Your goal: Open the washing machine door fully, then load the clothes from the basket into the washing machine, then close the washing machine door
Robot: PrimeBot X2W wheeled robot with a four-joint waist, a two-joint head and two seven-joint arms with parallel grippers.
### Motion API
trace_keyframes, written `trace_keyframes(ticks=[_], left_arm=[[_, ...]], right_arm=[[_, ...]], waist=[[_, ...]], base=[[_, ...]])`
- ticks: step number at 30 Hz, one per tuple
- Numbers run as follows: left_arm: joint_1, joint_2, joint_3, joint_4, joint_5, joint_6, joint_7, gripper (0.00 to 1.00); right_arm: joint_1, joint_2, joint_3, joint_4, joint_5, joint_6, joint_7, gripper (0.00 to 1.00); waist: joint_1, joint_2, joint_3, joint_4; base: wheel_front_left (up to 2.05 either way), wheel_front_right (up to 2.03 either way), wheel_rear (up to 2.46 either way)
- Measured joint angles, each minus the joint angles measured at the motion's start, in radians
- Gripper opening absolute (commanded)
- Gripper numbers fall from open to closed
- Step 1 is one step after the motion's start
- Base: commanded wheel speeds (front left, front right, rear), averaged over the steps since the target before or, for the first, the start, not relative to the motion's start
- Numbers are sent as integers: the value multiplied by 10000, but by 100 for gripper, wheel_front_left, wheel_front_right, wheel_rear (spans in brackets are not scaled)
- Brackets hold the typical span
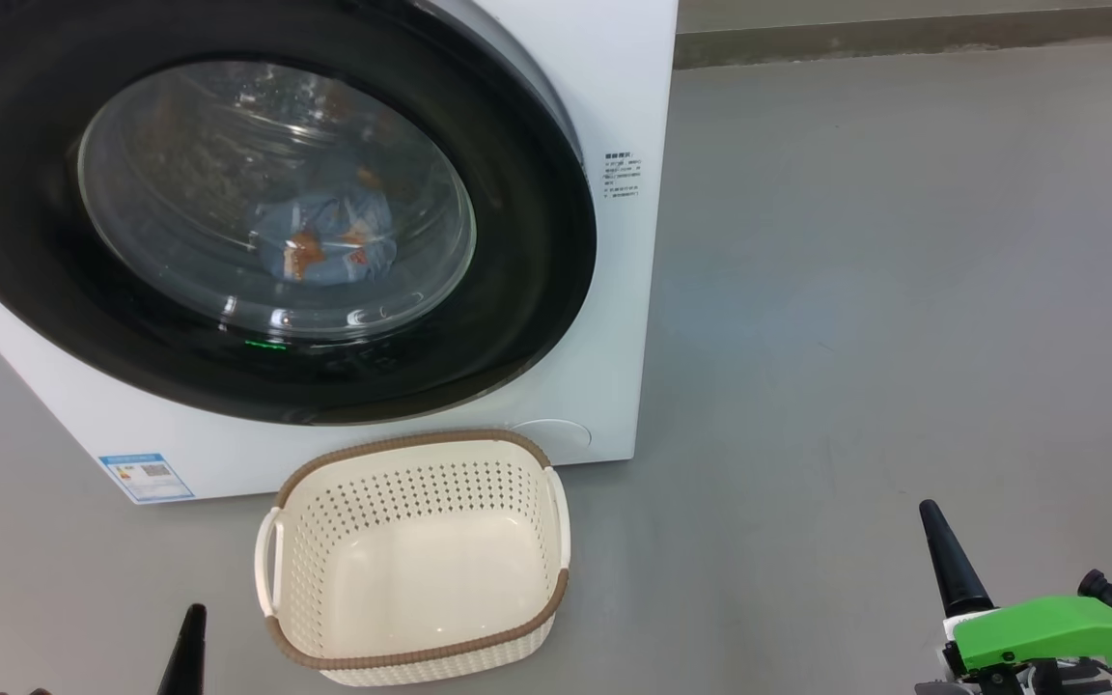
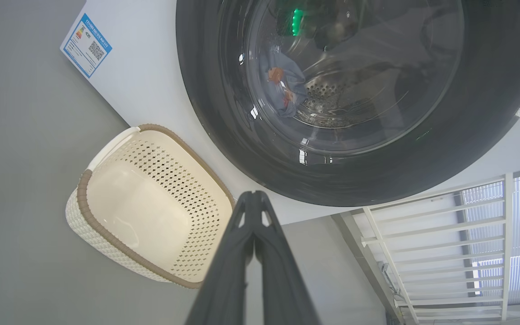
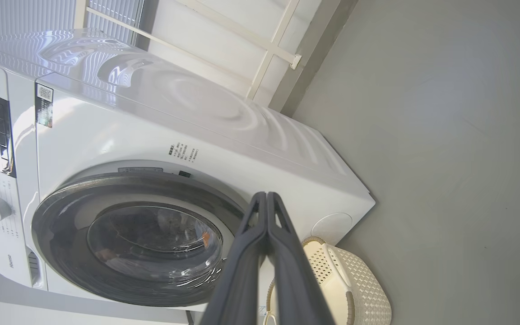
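While both tools hang low and close to the robot, well back from the machine, the job looks to me as good as done. The washing machine door (image 1: 180, 193) lies flat against the front of the washing machine (image 1: 614, 116). Its black rim looks flush as far as I can judge, though I cannot tell whether the latch has caught. Through the glass the clothes (image 1: 324, 236) sit in a small blue heap low in the drum. The basket (image 1: 416, 658) stands on the floor (image 1: 903, 290) just in front of the machine, below the lower right part of the door. It has nothing in it, and its two handles point left and right.

The left tool (image 1: 191, 627) has its fingers pressed together and holds nothing. The right tool (image 1: 932, 521) is likewise closed and bare.

What matters for any further move is where the door lies. It is ahead of both tools, up and a little to the right of the left one. From the right tool it is far off to the left, across a wide stretch of floor. So the left arm is clearly the nearer, to door and basket alike. If a last push on the rim is wanted to make sure of the latch, I would expect it from that side. Otherwise nothing seems left to do.
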Motion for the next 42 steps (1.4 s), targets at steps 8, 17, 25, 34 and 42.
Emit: trace_keyframes(ticks=[8,17,25,34,42], left_arm=[[-173,-48,48,-17,-752,-2,224,0],[-340,-121,115,-33,-1789,-2,525,0],[-405,-180,163,-50,-2533,-2,738,0],[-590,-236,199,-81,-3448,-2,965,0],[-739,-322,242,-88,-4245,-2,1227,0]], right_arm=[[8,17,-111,-163,698,0,244,0],[29,58,-249,-360,1691,0,529,0],[30,98,-395,-520,2437,-2,742,0],[32,144,-500,-686,3229,-2,1001,0],[35,184,-656,-853,3985,-27,1220,0]], waist=[[1,0,-4,37],[0,0,-8,84],[0,0,-12,122],[0,0,-16,164],[0,0,-21,200]], base=[[0,0,0],[0,0,0],[0,0,0],[0,0,0],[0,0,0]])
